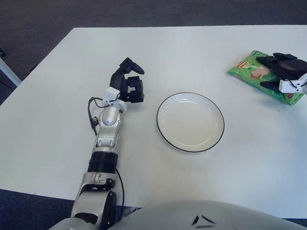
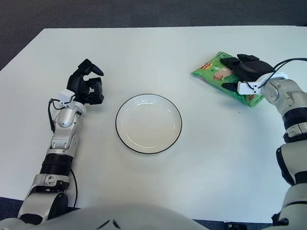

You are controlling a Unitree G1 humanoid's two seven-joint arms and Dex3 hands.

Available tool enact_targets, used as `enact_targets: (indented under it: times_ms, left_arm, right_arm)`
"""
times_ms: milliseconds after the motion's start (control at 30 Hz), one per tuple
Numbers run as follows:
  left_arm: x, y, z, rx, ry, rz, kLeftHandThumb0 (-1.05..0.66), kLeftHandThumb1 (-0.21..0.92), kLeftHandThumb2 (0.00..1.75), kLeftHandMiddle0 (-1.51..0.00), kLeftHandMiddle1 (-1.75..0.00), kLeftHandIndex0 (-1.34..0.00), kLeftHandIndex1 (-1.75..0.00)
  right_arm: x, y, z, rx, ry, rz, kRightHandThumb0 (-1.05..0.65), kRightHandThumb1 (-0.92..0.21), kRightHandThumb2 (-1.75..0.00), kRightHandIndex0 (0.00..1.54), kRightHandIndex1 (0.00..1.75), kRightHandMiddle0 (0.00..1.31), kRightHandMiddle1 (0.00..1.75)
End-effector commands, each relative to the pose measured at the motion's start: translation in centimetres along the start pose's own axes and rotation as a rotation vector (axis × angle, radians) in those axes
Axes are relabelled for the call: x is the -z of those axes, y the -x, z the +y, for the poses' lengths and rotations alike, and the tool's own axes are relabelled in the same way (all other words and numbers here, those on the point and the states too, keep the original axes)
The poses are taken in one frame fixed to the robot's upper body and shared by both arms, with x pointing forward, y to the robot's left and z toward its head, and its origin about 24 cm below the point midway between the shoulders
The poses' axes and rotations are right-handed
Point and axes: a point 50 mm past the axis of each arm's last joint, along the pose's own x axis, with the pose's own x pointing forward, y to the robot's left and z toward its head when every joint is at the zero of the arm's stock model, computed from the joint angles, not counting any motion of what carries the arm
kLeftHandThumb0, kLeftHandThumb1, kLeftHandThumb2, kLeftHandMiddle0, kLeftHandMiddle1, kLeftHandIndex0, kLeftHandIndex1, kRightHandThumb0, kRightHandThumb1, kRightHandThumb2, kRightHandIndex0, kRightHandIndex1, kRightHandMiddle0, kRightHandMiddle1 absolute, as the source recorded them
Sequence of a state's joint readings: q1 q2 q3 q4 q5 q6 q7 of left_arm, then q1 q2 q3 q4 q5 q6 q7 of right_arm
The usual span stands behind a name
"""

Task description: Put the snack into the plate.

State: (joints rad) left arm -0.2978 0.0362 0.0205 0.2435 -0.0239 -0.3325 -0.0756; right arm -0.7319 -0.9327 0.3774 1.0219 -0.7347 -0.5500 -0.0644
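1. The tabletop is a broad, smooth, matte white slab with a straight far edge, and dark carpet shows beyond it.
2. The plate is round, shallow and glossy white with a thin dark rim line. It sits between the two hands, nearer the left one, and holds nothing.
3. The snack is a flat, roughly rectangular bag of crinkly, shiny green foil with printed pictures on its face. It lies flat on the tabletop, well to the right of the plate and directly under the right hand.
4. The right hand, black-fingered on a silvery metal wrist, lies on top of the bag's right half, its fingers laid across the foil and touching it. Whether they have closed on the bag cannot be told.
5. The left hand, the same black plastic, shows just left of the plate, fingers curled inward and holding nothing.
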Motion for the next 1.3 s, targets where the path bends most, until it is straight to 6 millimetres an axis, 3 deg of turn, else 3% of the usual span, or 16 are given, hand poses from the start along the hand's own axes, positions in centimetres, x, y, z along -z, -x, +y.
enact_targets:
  times_ms: [0, 133, 167, 200, 233, 267, 300, 367, 433, 467, 533, 567, 667, 800, 967, 1267]
  left_arm:
    - [1.9, 1.8, 0.1, -0.015, 0.016, 0.082, -0.48, 0.31, 1.32, -1.28, -1.75, -0.62, -1.75]
    - [1.9, 1.8, 0.1, -0.014, 0.013, 0.083, -0.48, 0.31, 1.32, -1.28, -1.75, -0.62, -1.75]
    - [1.9, 1.8, 0.1, -0.014, 0.011, 0.083, -0.48, 0.31, 1.32, -1.28, -1.75, -0.62, -1.75]
    - [1.9, 1.8, 0.1, -0.014, 0.008, 0.083, -0.48, 0.31, 1.32, -1.28, -1.75, -0.62, -1.75]
    - [1.9, 1.8, 0.1, -0.014, 0.006, 0.081, -0.48, 0.31, 1.32, -1.28, -1.75, -0.62, -1.75]
    - [1.9, 1.8, 0.1, -0.014, 0.005, 0.08, -0.48, 0.31, 1.32, -1.28, -1.75, -0.62, -1.75]
    - [1.9, 1.8, 0.1, -0.013, 0.003, 0.078, -0.48, 0.31, 1.32, -1.28, -1.75, -0.62, -1.75]
    - [1.9, 1.8, 0.1, -0.013, 0.001, 0.077, -0.48, 0.31, 1.32, -1.28, -1.75, -0.62, -1.75]
    - [1.9, 1.8, 0.1, -0.012, -0.001, 0.074, -0.48, 0.31, 1.32, -1.28, -1.75, -0.62, -1.75]
    - [1.9, 1.8, 0.1, -0.011, -0.001, 0.072, -0.48, 0.31, 1.32, -1.28, -1.75, -0.62, -1.75]
    - [1.9, 1.8, 0.1, -0.011, -0.002, 0.07, -0.48, 0.31, 1.32, -1.28, -1.75, -0.62, -1.75]
    - [1.9, 1.8, 0.1, -0.011, -0.003, 0.069, -0.48, 0.31, 1.32, -1.28, -1.75, -0.62, -1.75]
    - [1.9, 1.8, 0.1, -0.011, -0.007, 0.063, -0.48, 0.31, 1.32, -1.29, -1.75, -0.62, -1.75]
    - [1.9, 1.7, 0.0, -0.009, -0.012, 0.054, -0.48, 0.31, 1.32, -1.29, -1.75, -0.62, -1.75]
    - [2.0, 1.7, 0.0, -0.006, -0.017, 0.047, -0.48, 0.32, 1.32, -1.3, -1.75, -0.61, -1.75]
    - [2.1, 1.6, 0.0, -0.001, -0.03, 0.041, -0.47, 0.34, 1.3, -1.31, -1.75, -0.6, -1.75]
  right_arm:
    - [-0.4, -0.1, 0.9, 0.017, 0.037, 0.002, -1.04, -0.92, -0.86, 0.0, 0.0, 0.0, 0.36]
    - [-0.5, 0.0, 1.0, 0.109, 0.081, 0.006, -0.95, -0.92, -0.76, 0.06, 0.04, 0.0, 0.6]
    - [-0.5, 0.0, 1.0, 0.132, 0.09, 0.007, -0.88, -0.91, -0.7, 0.08, 0.18, 0.0, 0.79]
    - [-0.5, 0.0, 1.0, 0.157, 0.099, 0.009, -0.86, -0.91, -0.66, 0.06, 0.28, 0.0, 0.86]
    - [-0.6, 0.0, 1.0, 0.183, 0.107, 0.011, -0.8, -0.88, -0.64, 0.04, 0.5, 0.0, 1.04]
    - [-0.6, 0.0, 1.0, 0.199, 0.113, 0.012, -0.72, -0.78, -0.74, 0.02, 0.78, 0.03, 1.21]
    - [-0.5, 0.1, 1.1, 0.231, 0.12, 0.017, -0.68, -0.73, -0.78, 0.02, 0.88, 0.05, 1.27]
    - [-0.5, 0.1, 1.2, 0.265, 0.129, 0.022, -0.5, -0.68, -0.84, 0.01, 1.34, 0.22, 1.55]
    - [-0.6, 0.2, 1.2, 0.315, 0.13, 0.034, -0.45, -0.63, -0.91, 0.0, 1.54, 0.31, 1.65]
    - [-0.6, 0.2, 1.2, 0.338, 0.128, 0.04, -0.29, -0.51, -1.07, 0.17, 1.58, 0.42, 1.68]
    - [-0.6, 0.1, 1.1, 0.376, 0.114, 0.053, -0.14, -0.39, -1.21, 0.32, 1.62, 0.53, 1.71]
    - [-0.6, 0.1, 1.1, 0.39, 0.107, 0.06, -0.09, -0.28, -1.32, 0.47, 1.57, 0.61, 1.73]
    - [-0.9, 0.2, 0.9, 0.465, 0.073, 0.069, -0.03, -0.08, -1.5, 0.73, 1.46, 0.74, 1.74]
    - [-1.2, 0.4, 0.6, 0.522, 0.046, 0.057, 0.0, 0.07, -1.62, 0.92, 1.35, 0.82, 1.74]
    - [-1.0, 0.4, 0.5, 0.496, -0.009, 0.078, 0.0, 0.12, -1.66, 0.99, 1.34, 0.82, 1.75]
    - [-0.7, 0.6, -0.3, 0.485, -0.072, 0.089, 0.0, 0.09, -1.68, 0.96, 1.5, 0.73, 1.75]
